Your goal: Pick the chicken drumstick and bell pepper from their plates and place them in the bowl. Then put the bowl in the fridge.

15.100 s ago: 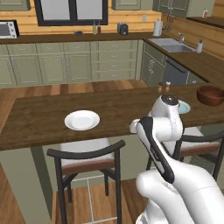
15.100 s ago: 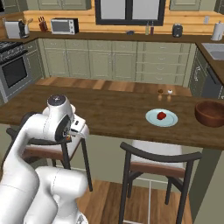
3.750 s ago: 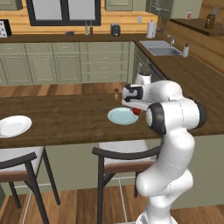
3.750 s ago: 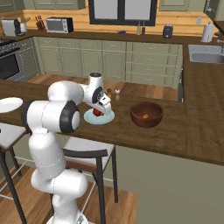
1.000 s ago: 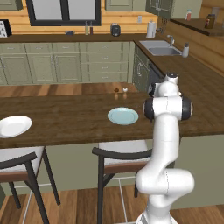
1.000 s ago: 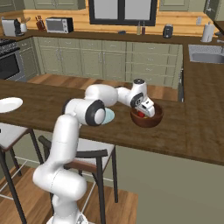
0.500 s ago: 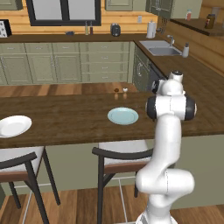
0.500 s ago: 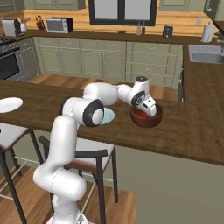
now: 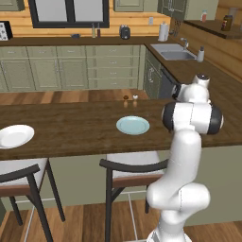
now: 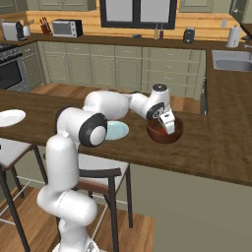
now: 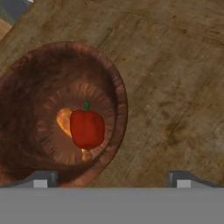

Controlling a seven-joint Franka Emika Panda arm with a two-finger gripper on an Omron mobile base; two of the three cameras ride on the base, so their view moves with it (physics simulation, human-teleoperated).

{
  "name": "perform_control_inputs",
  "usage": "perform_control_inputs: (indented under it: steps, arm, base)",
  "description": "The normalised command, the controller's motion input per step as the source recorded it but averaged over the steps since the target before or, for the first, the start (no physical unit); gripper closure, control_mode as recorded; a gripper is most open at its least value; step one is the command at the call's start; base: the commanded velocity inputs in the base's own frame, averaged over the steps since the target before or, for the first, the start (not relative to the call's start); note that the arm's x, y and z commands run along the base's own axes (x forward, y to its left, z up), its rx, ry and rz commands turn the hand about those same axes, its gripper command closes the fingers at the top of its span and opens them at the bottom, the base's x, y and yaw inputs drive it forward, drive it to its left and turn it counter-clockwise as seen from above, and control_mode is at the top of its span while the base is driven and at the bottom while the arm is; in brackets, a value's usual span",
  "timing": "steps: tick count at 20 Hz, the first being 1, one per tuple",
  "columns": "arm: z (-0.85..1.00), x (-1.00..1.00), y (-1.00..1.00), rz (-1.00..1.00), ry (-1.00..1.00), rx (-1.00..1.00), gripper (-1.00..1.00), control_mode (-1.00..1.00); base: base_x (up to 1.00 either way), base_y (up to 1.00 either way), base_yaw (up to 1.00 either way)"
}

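Two dark fingertips point(image 11: 42, 179) frame my hand view, set wide apart with nothing between them, so I read the gripper point(image 10: 169, 127) as open and empty. It hangs just over the bowl point(image 11: 118, 94), which stands on the wooden counter point(image 11: 175, 87). Inside the bowl I count one red bell pepper point(image 11: 87, 127) with a small green stem, and under it an orange-brown shape that I take for the chicken drumstick point(image 11: 64, 120); the pepper lies on top of it and covers most of it, so I cannot make out its bone end. From the right base view the hand blocks part of the bowl's inside, and I see only a red patch there. Just beside the bowl, on the arm's side, lies one pale blue-green plate point(image 10: 117, 131), bare, partly hidden by the arm's elbow in that view. In the left base view the same plate point(image 9: 133, 125) is fully in sight, and the arm's own joints cover the bowl. One white plate point(image 9: 14, 136) sits well apart at the far end of the counter, cut by the picture edge. Two small shakers point(image 9: 130, 98) stand near the counter's far edge behind the blue-green plate; they are too small to tell more. Two stools point(image 9: 127, 172) stand below the counter.
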Motion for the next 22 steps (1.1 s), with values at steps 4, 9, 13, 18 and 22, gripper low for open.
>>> perform_control_inputs:
  steps: [4,9,13,18,22]
  arm:
    - [-0.01,-0.29,-0.38,-0.17,0.00,0.29,-1.00,-1.00]
    - [-0.07,0.06,-0.24,-0.01,0.00,0.06,-1.00,-1.00]
    - [-0.51,0.26,-0.16,0.03,0.01,0.11,-1.00,-1.00]
    - [-0.41,0.39,-0.16,0.02,0.00,0.12,-1.00,-1.00]
    - [-0.29,0.50,-0.02,0.01,0.03,0.09,-1.00,-1.00]
  base:
    - [0.00,0.00,0.00]
    - [0.00,0.00,0.00]
    - [0.00,0.00,0.00]
    - [0.00,0.00,0.00]
    - [0.00,0.00,0.00]
